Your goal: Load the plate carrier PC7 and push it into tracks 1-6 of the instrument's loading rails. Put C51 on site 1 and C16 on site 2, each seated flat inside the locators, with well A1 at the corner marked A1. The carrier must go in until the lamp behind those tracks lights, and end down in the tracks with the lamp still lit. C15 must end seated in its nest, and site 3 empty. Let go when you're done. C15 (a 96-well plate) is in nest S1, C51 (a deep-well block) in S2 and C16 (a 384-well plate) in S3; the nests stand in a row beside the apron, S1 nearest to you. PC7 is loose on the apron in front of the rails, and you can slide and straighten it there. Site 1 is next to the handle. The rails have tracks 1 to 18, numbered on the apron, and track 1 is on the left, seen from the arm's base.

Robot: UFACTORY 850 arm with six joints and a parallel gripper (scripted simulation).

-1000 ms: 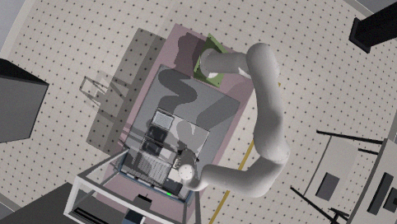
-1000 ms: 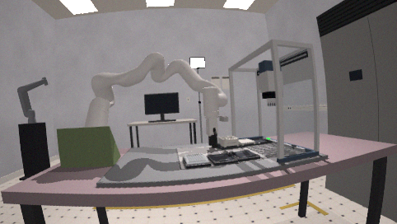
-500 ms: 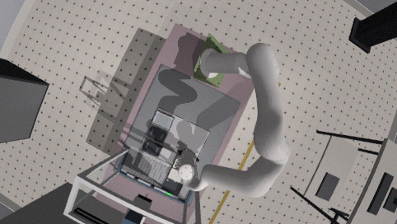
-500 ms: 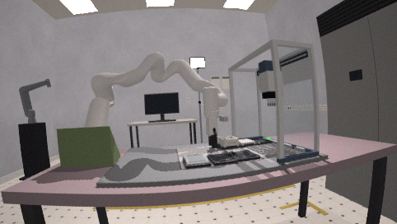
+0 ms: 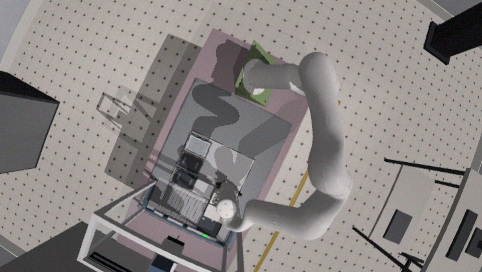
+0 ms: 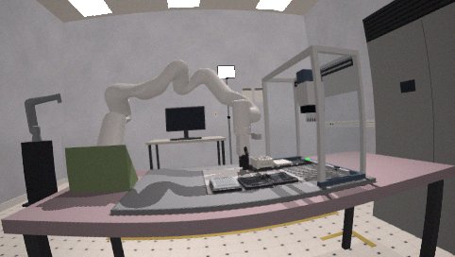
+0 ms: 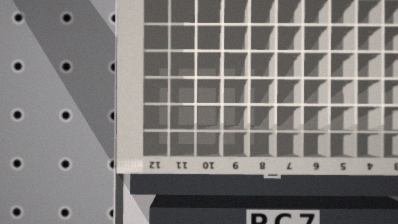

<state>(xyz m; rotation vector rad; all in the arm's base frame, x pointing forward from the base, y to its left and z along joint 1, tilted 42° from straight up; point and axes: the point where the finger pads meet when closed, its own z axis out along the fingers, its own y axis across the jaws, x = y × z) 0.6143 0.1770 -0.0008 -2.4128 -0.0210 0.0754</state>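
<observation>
— Where was the gripper (image 6: 244,158), and how did it stand?

— It hung low over the handle end of the carrier PC7 (image 7: 280,202), beside the instrument frame (image 6: 315,113). Its fingers were spread wide and held nothing.

— And the deep-well block?

— C51 (image 7: 260,85) sat on the carrier next to the handle. It looked pale grey, a grid of square wells with thin light walls and shadowed bottoms. Along its lower rim ran column numbers, 12 at the left corner down to 3 at the right edge of the wrist view, printed upside down. Just below that rim lay a dark bar, then the carrier's white label reading PC7, cut by the picture's edge.

— The other plates?

— From above, one light plate (image 5: 196,145) sat in the nest nearest the arm's base; the next two nests (image 5: 186,170) looked dark. A green lamp (image 5: 205,235) glowed behind the rails.

— What lay left of the block?

— A grey perforated deck (image 7: 40,115) crossed by a darker shadow band.
</observation>
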